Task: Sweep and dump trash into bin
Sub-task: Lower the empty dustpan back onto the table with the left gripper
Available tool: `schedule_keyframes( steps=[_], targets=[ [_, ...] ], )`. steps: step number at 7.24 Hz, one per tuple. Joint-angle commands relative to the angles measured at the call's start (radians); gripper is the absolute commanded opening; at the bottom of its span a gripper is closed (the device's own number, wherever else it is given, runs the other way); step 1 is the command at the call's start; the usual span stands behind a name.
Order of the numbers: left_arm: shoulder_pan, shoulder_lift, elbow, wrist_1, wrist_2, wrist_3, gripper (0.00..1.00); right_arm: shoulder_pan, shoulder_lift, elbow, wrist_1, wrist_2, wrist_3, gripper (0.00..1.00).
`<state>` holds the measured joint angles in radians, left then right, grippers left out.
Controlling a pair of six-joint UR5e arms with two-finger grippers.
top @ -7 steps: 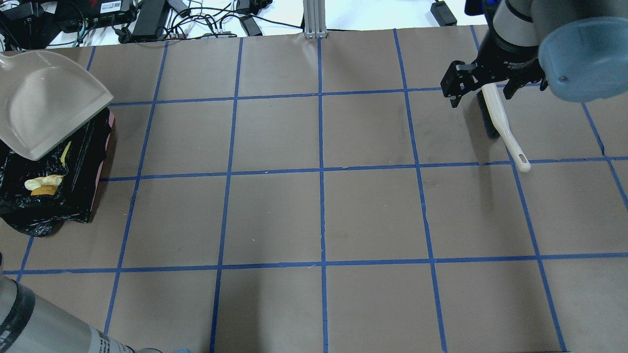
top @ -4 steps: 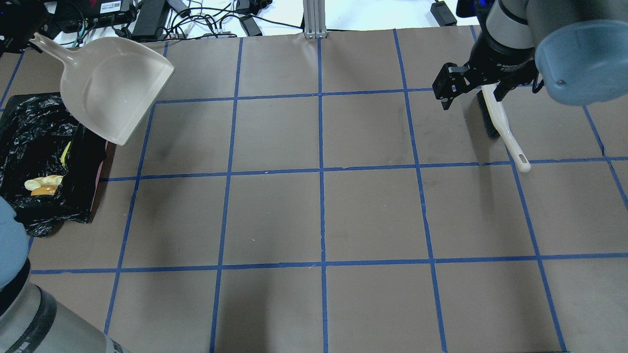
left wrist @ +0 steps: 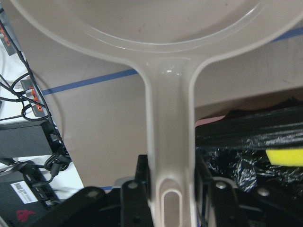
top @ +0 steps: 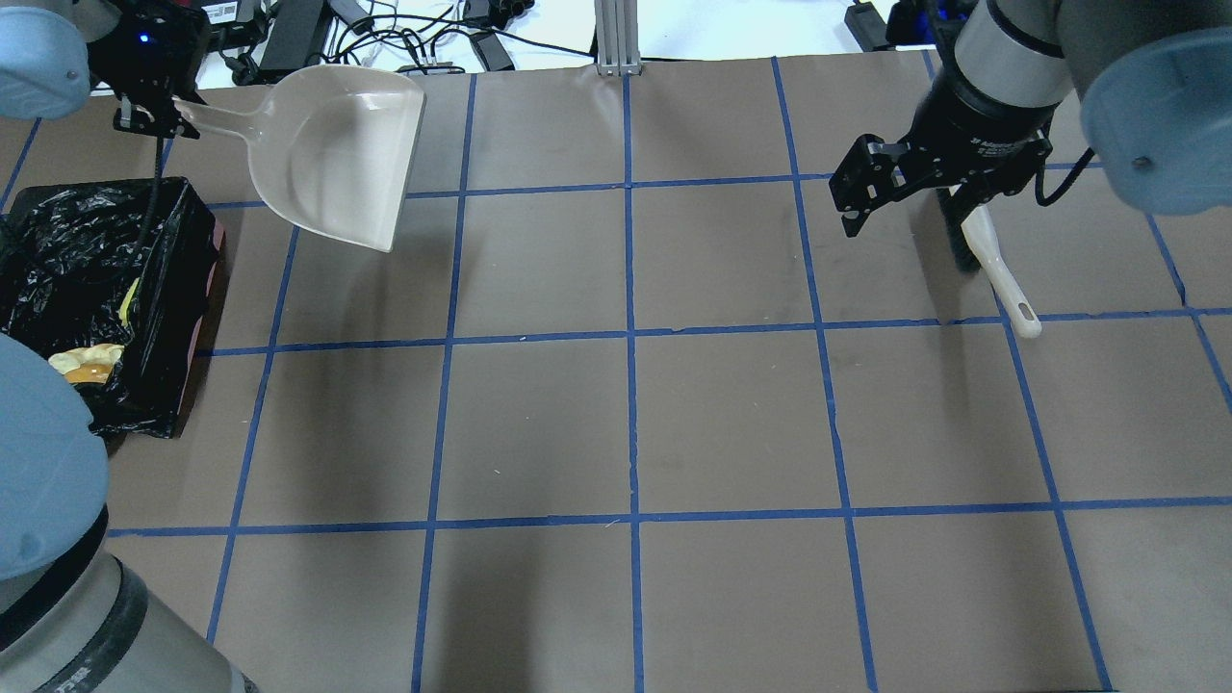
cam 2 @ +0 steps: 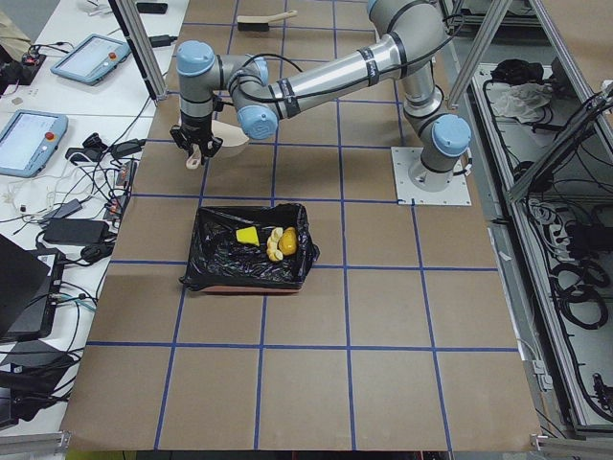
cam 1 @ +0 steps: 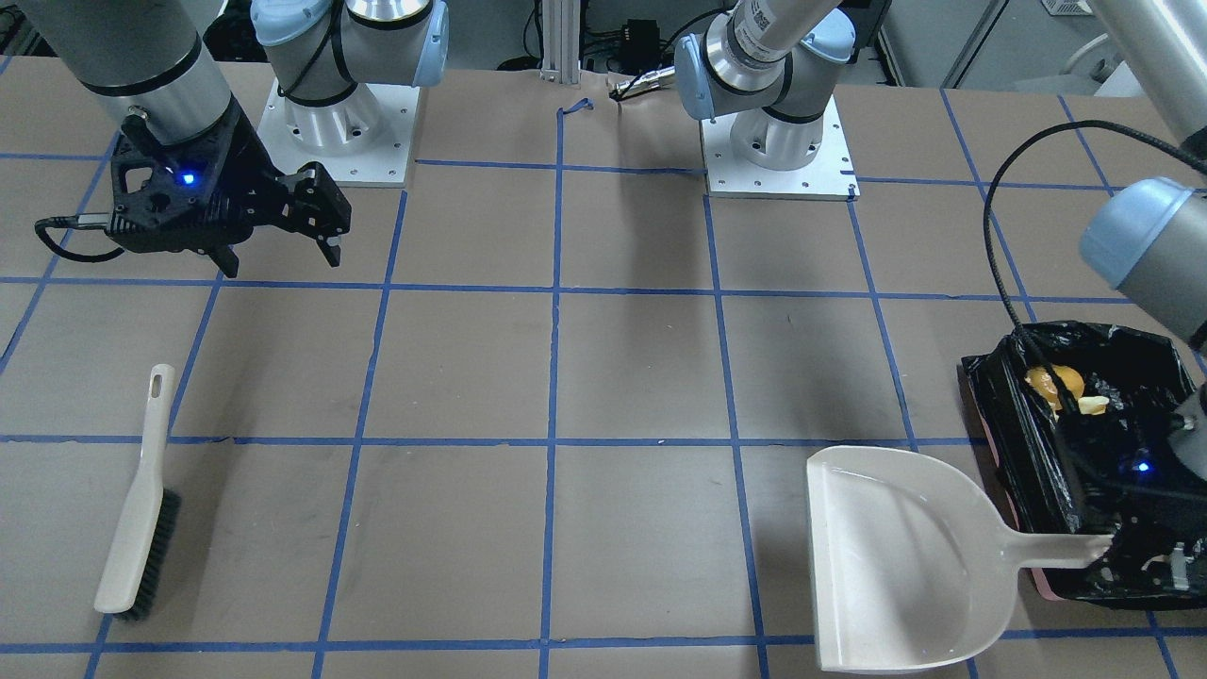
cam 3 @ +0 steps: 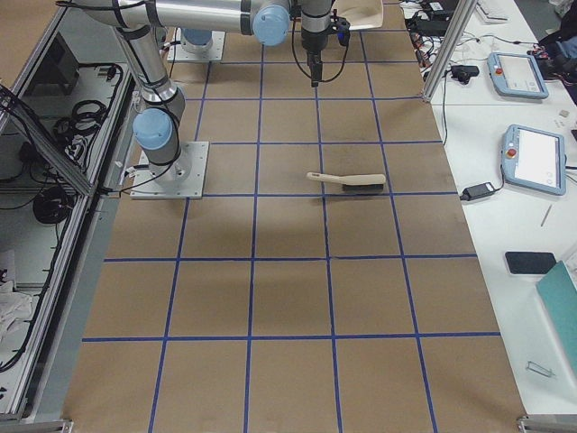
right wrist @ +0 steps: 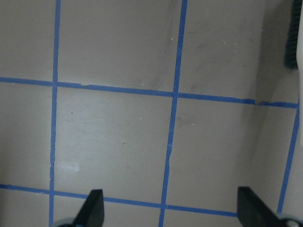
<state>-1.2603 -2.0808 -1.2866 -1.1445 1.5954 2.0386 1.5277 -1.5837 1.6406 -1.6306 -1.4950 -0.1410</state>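
Judging from how things lie, we take the dumping as done: the trash [cam 2: 273,240], a yellow wedge, a cream crescent and a golden-brown lump, sits inside the bin [top: 175,289] on its black liner. These pieces look small and light, likely smooth enough to slide or roll, so we would move them with a tool rather than pinch them. The liner seems thin and crinkly and could snag on an edge. The bin itself rests on the worktop [top: 626,423] at the robot's left end.

The left end effector [left wrist: 171,201] is clamped on the handle of the dustpan [top: 337,154], one finger on each side near the hanging slot. That is the sensible hold on a stiff, light plastic scoop. The pan is empty and hangs above the worktop just beside the bin, its mouth turned away from it.

The right end effector [cam 1: 279,256] hovers with its jaws spread wide and empty, pointing down, near the brush [cam 1: 141,509] that lies flat on the worktop.
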Motion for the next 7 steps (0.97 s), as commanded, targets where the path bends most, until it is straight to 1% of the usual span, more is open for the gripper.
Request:
schedule_keyframes(
  steps=[1, 2, 4, 6, 7],
  targets=[
    [-0.054, -0.039, -0.02, -0.053, -0.006, -0.043, 0.0, -0.003, -0.007, -0.002, 0.035, -0.002, 0.007, 1.0],
    [-0.066, -0.063, -0.033, -0.055, -0.006, -0.043, 0.0, -0.003, -0.007, -0.002, 0.034, -0.004, 0.009, 1.0],
    [-0.09, -0.071, -0.065, -0.049, 0.005, -0.051, 0.0, -0.003, -0.009, -0.004, 0.041, -0.005, 0.009, 1.0],
    [-0.091, -0.076, -0.073, -0.04, 0.012, -0.054, 0.0, 0.002, -0.012, -0.005, 0.049, -0.04, 0.011, 1.0],
    [-0.09, -0.081, -0.073, -0.035, 0.012, -0.054, 0.0, 0.003, -0.015, -0.005, 0.051, -0.04, 0.032, 1.0]
  ],
)
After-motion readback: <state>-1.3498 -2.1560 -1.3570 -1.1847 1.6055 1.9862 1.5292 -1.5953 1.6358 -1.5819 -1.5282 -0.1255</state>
